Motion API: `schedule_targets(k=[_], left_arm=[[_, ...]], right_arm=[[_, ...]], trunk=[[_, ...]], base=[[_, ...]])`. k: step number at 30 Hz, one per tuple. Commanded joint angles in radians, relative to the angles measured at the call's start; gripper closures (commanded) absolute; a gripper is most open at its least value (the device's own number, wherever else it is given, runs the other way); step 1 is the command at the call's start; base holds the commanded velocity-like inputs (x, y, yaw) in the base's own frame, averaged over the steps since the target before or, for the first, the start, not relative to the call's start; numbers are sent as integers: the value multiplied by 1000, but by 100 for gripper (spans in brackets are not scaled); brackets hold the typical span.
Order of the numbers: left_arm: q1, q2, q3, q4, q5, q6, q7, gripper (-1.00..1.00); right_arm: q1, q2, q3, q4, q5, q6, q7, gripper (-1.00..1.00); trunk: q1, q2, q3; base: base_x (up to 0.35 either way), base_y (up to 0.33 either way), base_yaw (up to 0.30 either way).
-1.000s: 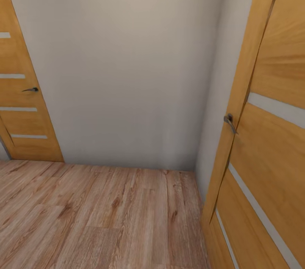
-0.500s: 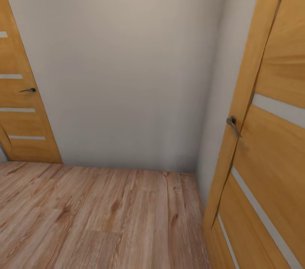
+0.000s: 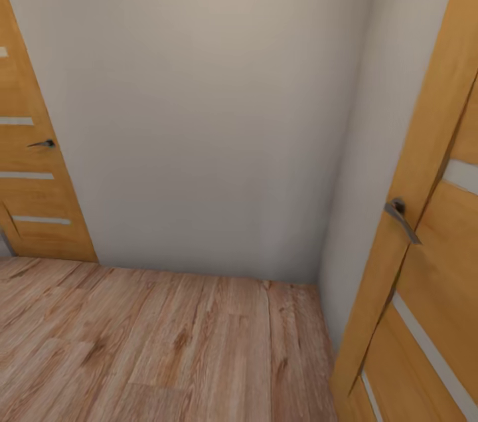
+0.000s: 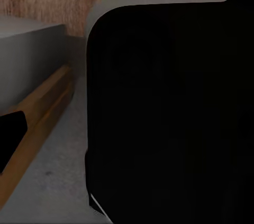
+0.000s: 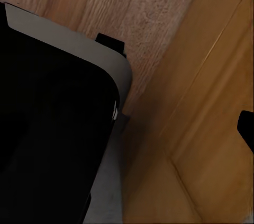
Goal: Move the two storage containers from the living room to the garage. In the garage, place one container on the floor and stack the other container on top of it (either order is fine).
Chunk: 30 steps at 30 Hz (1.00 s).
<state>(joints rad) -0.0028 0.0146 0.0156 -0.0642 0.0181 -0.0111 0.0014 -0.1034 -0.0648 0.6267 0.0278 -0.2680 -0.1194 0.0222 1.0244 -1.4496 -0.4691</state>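
The two orange-red storage containers are out of view. Ahead of me is a hallway corner with light wood plank flooring point(image 3: 166, 342), not the garage's concrete. In the left wrist view a black rounded part of my own body point(image 4: 169, 107) blocks most of the picture, with a dark tip point(image 4: 9, 136) at the edge. The right wrist view has the same black body point(image 5: 47, 128) and a dark tip point(image 5: 246, 128) over an orange wooden door panel point(image 5: 211, 139). Neither pair of fingers is seen whole, so their state is unclear.
A plain grey-white wall point(image 3: 199, 109) stands close ahead. An orange wooden door point(image 3: 26, 196) with a handle point(image 3: 43, 143) is at the left. Another orange door point(image 3: 431, 262) with a metal handle point(image 3: 400, 216) stands very near on the right.
The camera has moved closer to the wall: the right door and its handle have slid right and down in the picture, and the left door has slipped slightly left.
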Motion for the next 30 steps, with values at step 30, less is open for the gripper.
schedule_targets(k=[30], left_arm=[[0,-1,1,0,2,-1,1,-100]], right_arm=[[-1,0,8,3,-11,-6,2,-100]], trunk=[[1,0,-1]], base=[[266,0,269]])
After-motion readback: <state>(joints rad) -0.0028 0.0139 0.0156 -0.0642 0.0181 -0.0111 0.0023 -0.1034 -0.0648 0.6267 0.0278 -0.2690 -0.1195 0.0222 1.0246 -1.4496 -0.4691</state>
